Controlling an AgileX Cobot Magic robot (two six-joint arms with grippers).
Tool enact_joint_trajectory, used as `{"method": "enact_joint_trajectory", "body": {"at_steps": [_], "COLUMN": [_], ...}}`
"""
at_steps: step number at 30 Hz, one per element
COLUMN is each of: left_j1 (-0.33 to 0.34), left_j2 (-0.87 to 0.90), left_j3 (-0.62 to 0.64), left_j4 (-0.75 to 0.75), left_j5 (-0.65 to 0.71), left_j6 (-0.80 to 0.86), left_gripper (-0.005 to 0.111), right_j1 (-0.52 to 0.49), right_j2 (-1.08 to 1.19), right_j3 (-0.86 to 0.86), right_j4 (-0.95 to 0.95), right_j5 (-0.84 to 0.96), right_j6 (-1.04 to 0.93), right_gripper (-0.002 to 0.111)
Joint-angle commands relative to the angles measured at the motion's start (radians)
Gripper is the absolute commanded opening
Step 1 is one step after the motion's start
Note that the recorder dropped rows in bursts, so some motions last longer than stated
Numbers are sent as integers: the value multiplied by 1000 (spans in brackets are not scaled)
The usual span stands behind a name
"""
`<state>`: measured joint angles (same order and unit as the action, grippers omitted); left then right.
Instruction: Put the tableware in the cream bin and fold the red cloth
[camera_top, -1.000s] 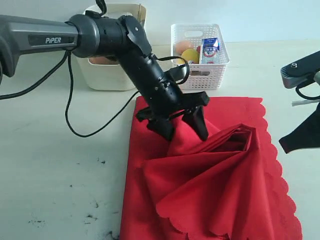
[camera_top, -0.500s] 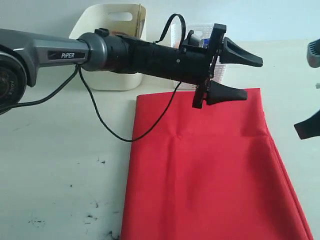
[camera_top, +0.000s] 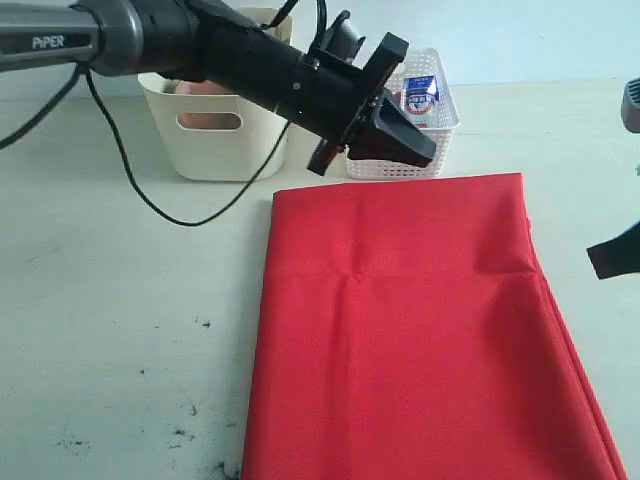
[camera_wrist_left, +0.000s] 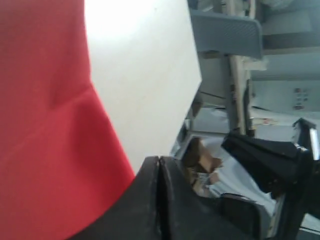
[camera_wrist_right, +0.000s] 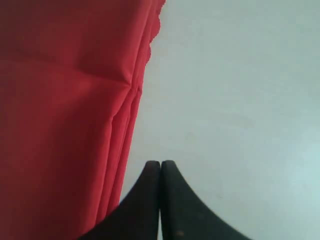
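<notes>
The red cloth (camera_top: 400, 330) lies flat on the tabletop (camera_top: 120, 300) as a smooth rectangle. One faint crease runs across it near its far edge. In the right wrist view the cloth (camera_wrist_right: 60, 100) shows several layers stacked along one side, with a bit of scalloped hem at its corner, beside bare tabletop (camera_wrist_right: 240, 100).

The left end effector (camera_top: 420, 150) hangs in the air over the far edge of the cloth, just in front of the white lattice basket (camera_top: 440, 120), and is clear of the fabric. Its fingers are pressed together with nothing between them. The left wrist view confirms this: the two dark fingers (camera_wrist_left: 150, 200) meet along a single seam, with the cloth (camera_wrist_left: 45, 125) and pale tabletop (camera_wrist_left: 140, 75) beyond them.

The right end effector (camera_top: 612, 258) sits at the right border of the exterior view, off the cloth's right edge and apart from it. In the right wrist view its fingers (camera_wrist_right: 147, 200) are also closed on each other and empty, above bare tabletop just beside the layered edge of the cloth.

The cream bin (camera_top: 215, 150) stands at the back left, behind the left arm. A milk carton (camera_top: 420, 95) stands in the basket.
</notes>
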<state>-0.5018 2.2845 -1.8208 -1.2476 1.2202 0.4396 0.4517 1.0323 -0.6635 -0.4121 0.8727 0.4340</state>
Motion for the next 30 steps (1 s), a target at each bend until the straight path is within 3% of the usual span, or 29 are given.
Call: {"method": "enact_joint_trajectory", "body": {"at_steps": [1, 6, 12, 20, 30], "left_j1": [25, 25, 25, 25, 25], "left_j2": [-99, -206, -335, -541, -808], "left_j3": [-5, -5, -5, 44, 238], "left_j4": [264, 576, 795, 930, 1025], "left_j5": [1, 1, 1, 1, -66], "left_j6": [-66, -140, -188, -202, -239], "left_gripper": [0, 0, 0, 0, 0], "right_j1": [2, 2, 2, 2, 2], "right_j2": [-7, -7, -7, 0, 63], "right_j3": [-2, -2, -2, -2, -2], "right_j4": [13, 43, 106, 171, 173], "right_j5": [-87, -141, -200, -242, -268], "right_j6": [-8, -8, -33, -122, -144], "right_gripper": [0, 0, 0, 0, 0]}}
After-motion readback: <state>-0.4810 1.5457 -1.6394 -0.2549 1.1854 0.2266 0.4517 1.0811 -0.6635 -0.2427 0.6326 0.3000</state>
